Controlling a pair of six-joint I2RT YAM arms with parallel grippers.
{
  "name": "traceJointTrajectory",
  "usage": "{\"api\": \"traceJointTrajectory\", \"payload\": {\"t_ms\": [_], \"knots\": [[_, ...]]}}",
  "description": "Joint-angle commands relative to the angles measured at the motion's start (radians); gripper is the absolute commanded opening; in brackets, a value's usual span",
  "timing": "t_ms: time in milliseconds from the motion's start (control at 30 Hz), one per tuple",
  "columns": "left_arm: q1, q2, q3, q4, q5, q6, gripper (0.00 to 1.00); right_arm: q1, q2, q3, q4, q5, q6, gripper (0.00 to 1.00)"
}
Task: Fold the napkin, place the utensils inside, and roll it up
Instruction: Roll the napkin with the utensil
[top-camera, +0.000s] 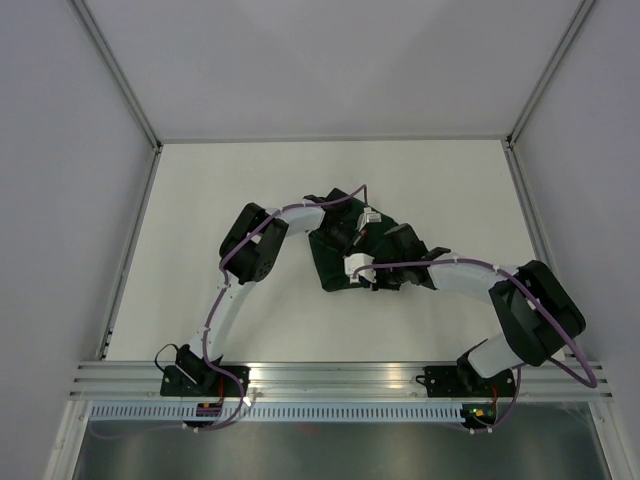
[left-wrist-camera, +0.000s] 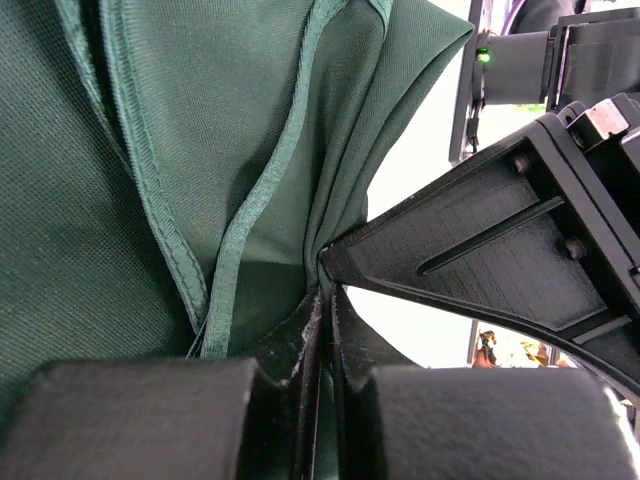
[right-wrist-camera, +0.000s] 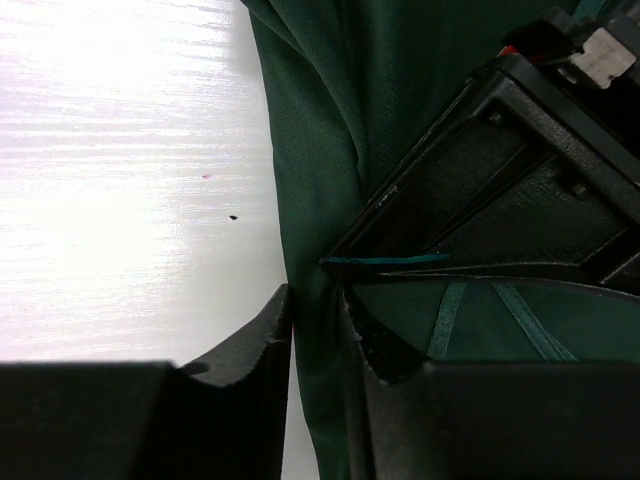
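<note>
The napkin (top-camera: 330, 270) is lying bunched in the middle of the table (top-camera: 200, 200). Both arms are covering most of it in the overhead view, so its outline is hard to trace. The left gripper (left-wrist-camera: 322, 315) is pinching a gathered fold. The right gripper (right-wrist-camera: 315, 315) is nipping the cloth just beside it, fingers nearly together.

Soft, even light filled the overhead view, with faint shadows. In the right wrist view the table (right-wrist-camera: 120, 150) glared near white. Both wrist foregrounds were blurred; the napkin (left-wrist-camera: 150, 150) weave showed sharp.
</note>
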Motion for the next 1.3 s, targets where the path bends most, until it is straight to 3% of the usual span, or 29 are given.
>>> {"api": "traceJointTrajectory", "payload": {"t_ms": [0,333,600,933,1133,1267], "knots": [[-0.018,0.059,-0.007,-0.023,-0.121,0.043,0.13,0.007,0.095,-0.012,-0.148,0.029,-0.036,0.26],[-0.012,0.002,-0.004,-0.025,-0.115,0.037,0.20,0.008,0.152,0.083,-0.284,-0.012,-0.028,0.13],[-0.009,-0.102,-0.009,-0.012,-0.135,0.011,0.22,0.007,0.183,0.131,-0.333,-0.046,-0.001,0.09],[0.037,-0.205,-0.046,0.097,-0.223,-0.149,0.21,0.005,0.246,0.202,-0.404,-0.081,0.026,0.01],[0.083,-0.268,-0.084,0.164,-0.339,-0.247,0.19,-0.001,0.265,0.222,-0.427,-0.092,0.039,0.00],[0.143,-0.397,-0.180,0.276,-0.497,-0.348,0.17,-0.013,0.301,0.263,-0.470,-0.115,0.035,0.01]]}}
